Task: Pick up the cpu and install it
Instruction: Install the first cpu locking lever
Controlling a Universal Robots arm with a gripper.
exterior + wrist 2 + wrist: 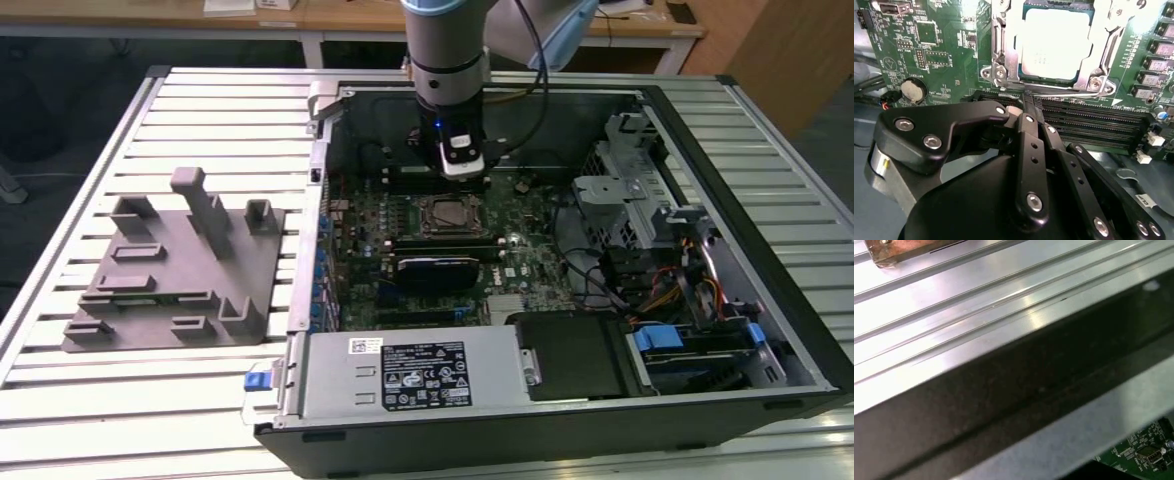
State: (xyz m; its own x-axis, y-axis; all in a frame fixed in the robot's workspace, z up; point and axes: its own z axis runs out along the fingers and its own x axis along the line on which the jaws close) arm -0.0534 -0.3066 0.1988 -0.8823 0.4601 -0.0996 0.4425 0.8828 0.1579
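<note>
The cpu (pixel 1050 44) already lies flat in its socket (pixel 1004 55) on the green board (pixel 929 45), its pale metal top facing up and framed by the socket's metal bracket. In the exterior view the same chip (pixel 446 214) sits near the middle of the open computer case (pixel 747 330), which rests on the ribbed metal worktop (pixel 200 110) to the right of the grey fixture.

The hand (pixel 1030 98) hangs just above the board, beside the socket on the side of the long black memory slots (pixel 1094 120). Its fingers (pixel 1027 107) are pressed together and grip nothing. The tips sit right at the thin metal lever (pixel 1064 91) that runs along the socket's edge; whether they touch it I cannot tell.

My reading is that picking and placing are done, and the work now concerns the socket's latch. With the fingers closed to a narrow point, the hand suits pushing better than grasping. The step calls for a small, steady press kept clear of the chip and the slots. The grey fixture (pixel 167 265) on the worktop beside the case holds no chip.
</note>
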